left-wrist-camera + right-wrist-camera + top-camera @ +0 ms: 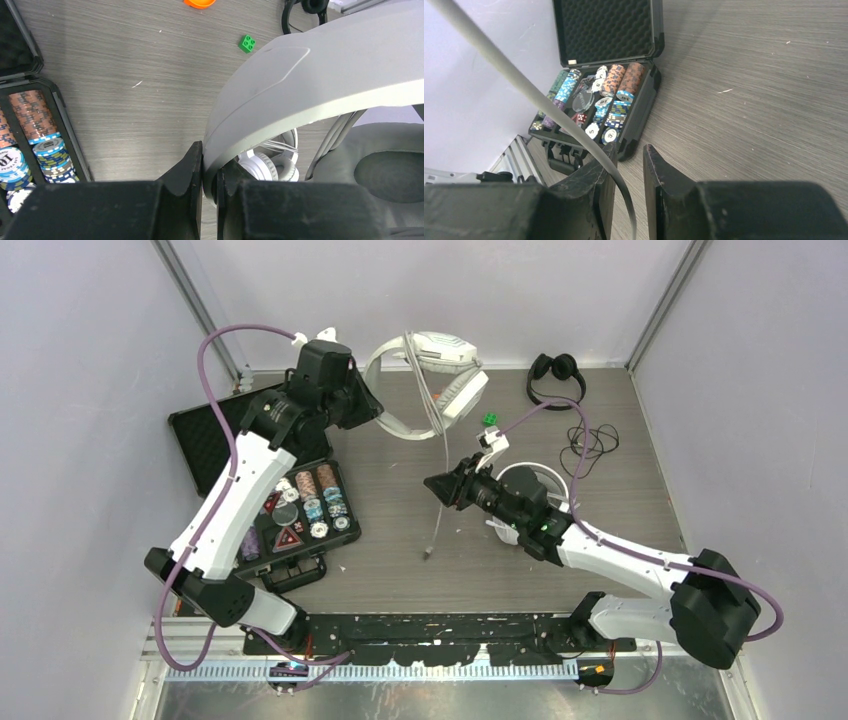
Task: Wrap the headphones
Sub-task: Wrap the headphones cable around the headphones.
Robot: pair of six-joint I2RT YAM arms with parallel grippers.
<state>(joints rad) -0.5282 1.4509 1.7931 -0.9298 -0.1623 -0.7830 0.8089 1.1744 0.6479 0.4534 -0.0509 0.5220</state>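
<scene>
White headset (310, 75) in outstretched left gripper (210, 165); right gripper (630, 155) astride cable (524, 86).

The chip case (300, 515) lies at the left of the table (390, 530). Back centre, the left tool (378, 412) holds a headset (440, 375); a block (489, 420) sits just right of it, a small headset (556, 375) farther right. The cable (436, 525) runs forward between the fingers of the right tool (430, 483).

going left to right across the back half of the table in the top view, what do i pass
open black chip case → large white over-ear headset → small green toy brick → thin black headset
</scene>
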